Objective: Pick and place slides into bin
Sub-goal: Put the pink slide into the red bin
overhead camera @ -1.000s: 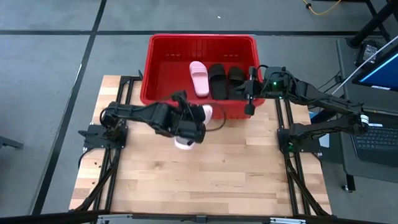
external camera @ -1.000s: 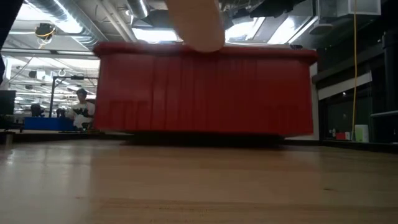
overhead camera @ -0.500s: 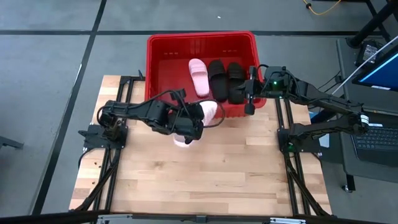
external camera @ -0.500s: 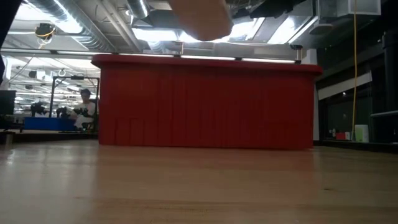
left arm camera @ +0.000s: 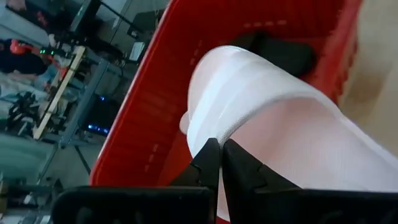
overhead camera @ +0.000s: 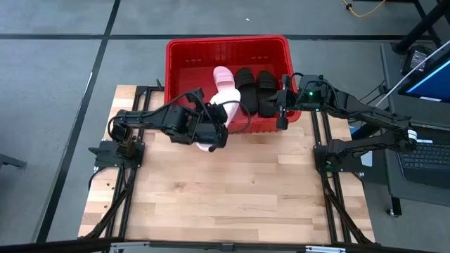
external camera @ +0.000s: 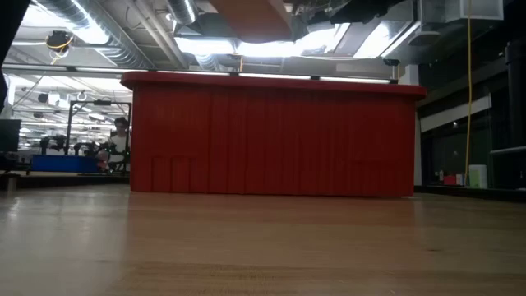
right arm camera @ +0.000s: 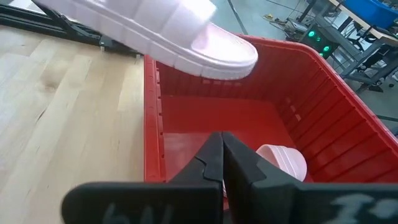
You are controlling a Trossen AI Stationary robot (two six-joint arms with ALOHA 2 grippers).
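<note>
While clamped on pink slide [left arm camera: 280, 124] | left end effector [left arm camera: 221, 163] | over bin [overhead camera: 176, 63] rim

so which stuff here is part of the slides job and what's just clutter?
Job:
- red bin
- pink slide in bin
- two black slides in bin
- pink slide held over the bin's near rim by the left gripper
- right gripper, waiting at the bin's right wall, fingers together

Clutter:
- laptop beside the table
- yellow cable on the floor

Bare floor [overhead camera: 193, 74] beside binned slides [overhead camera: 242, 88]
</note>
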